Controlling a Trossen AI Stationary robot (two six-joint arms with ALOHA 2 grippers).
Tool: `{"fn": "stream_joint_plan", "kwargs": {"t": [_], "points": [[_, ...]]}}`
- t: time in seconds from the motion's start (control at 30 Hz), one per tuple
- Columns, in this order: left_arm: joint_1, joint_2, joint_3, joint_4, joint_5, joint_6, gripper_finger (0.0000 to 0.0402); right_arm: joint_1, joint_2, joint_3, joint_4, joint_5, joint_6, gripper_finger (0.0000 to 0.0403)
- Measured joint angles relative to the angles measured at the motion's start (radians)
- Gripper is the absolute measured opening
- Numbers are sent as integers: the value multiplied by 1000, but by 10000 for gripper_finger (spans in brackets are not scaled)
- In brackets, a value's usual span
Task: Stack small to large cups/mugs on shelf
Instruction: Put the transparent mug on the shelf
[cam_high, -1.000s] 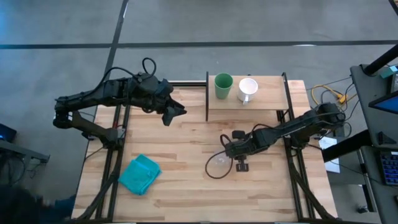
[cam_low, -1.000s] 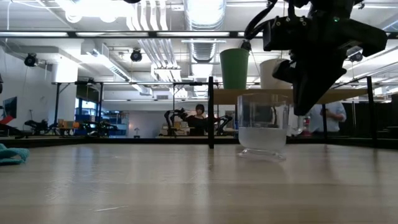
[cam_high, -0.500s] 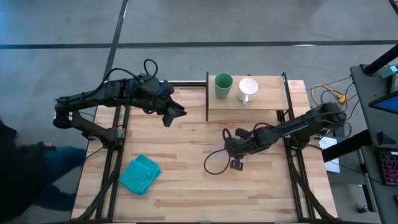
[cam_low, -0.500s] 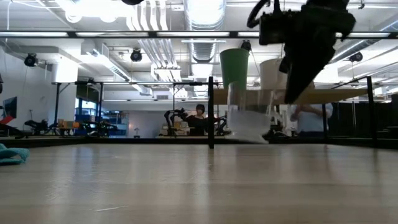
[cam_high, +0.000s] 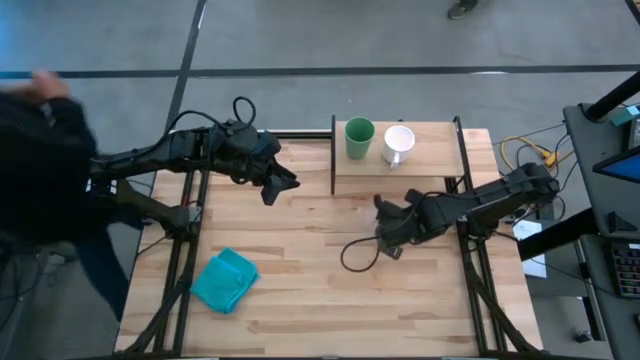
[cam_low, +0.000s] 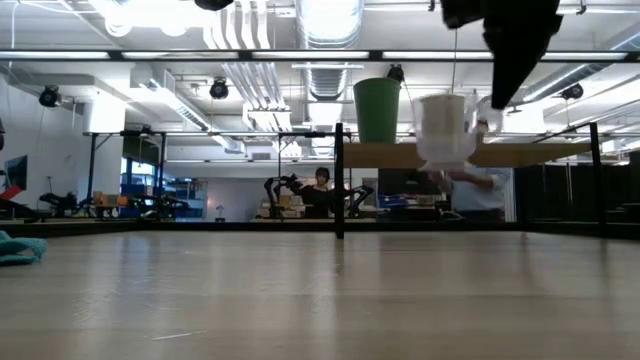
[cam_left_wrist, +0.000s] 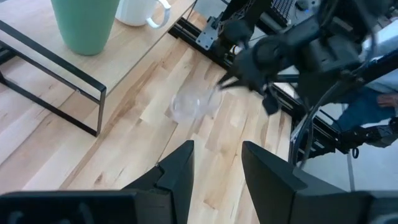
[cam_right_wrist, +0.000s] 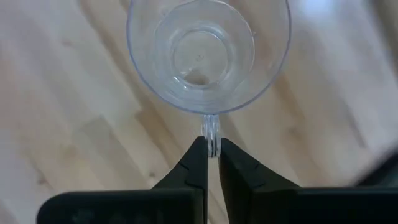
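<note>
Teal cloth (cam_high: 225, 279) near table (cam_high: 290, 300) front-left corner.

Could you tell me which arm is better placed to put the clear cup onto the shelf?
Right: its gripper already pinches the clear cup's handle, lifted off the table beside the shelf.

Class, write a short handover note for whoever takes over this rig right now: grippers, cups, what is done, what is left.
Right gripper: shut on the clear cup, holding it by its handle, off the table.
Left gripper: open, empty, waiting over the table's left side.
Green tumbler and white mug: upright, side by side on the shelf.
Done: clear cup picked up.
Left: bring it to the shelf and stack the cups, small to large.
</note>
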Motion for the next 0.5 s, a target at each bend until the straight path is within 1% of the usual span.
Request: {"fn": "stream_joint_plan", "kwargs": {"t": [0.2, 0.3, 0.5], "points": [[0, -1, 0, -2, 1, 0, 121, 31, -60, 61, -172, 70, 176, 17], [0, -2, 0, -10, 1, 0, 121, 40, -127, 59, -195, 100, 240, 17], [0, -2, 1, -24, 2, 0, 121, 40, -302, 16, -212, 192, 320, 17]]}}
